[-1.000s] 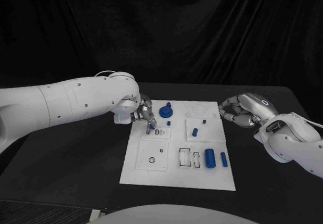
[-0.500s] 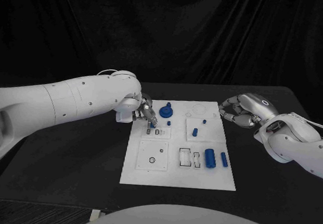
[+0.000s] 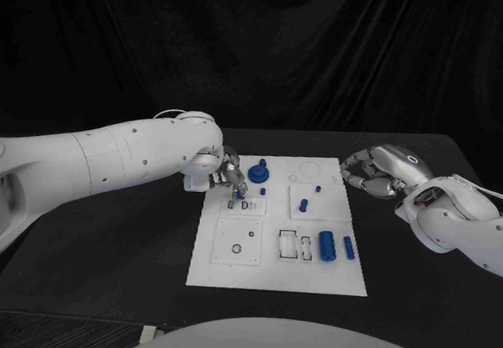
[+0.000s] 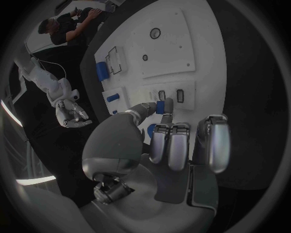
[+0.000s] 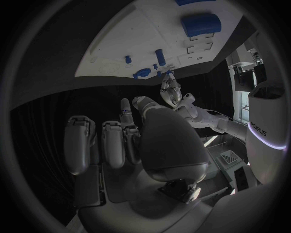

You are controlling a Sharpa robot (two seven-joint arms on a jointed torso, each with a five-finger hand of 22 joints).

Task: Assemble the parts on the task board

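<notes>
Left hand (image 3: 226,174) at far-left part of task board (image 3: 261,276), pinching small blue part (image 4: 160,107) between thumb and a fingertip, other fingers loosely curled beside it. Held part poised just above pair of small dark slots (image 3: 244,207) in raised white square; contact with board not clear. Likely light, rigid plastic, smooth and a bit slippery; so small that fingertips hide most of it, so a pinch on upper end, leaving lower end free for the slot, looks best. Little force needed; tilt probably jams it.

Outward on board: blue knob-shaped part (image 3: 260,173) standing just beside left hand, near enough to be clipped by a sideways move. Short blue peg (image 3: 303,204) on next white square toward board's middle. Fat blue cylinder (image 3: 327,245) and thin blue bar (image 3: 349,247) lying side by side near right edge, beside rectangular cut-outs (image 3: 294,246). Cylinder probably rolls if nudged; take across its round sides. Round recesses on near-left square, well apart from hands.

Right hand (image 3: 368,177) off board's far-right corner over black table (image 3: 103,268), fingers curled in, holding nothing. Well apart from left hand, no clash likely. Open room over near half of board and on table along both long edges; cleanest approach and retreat straight up and down.
</notes>
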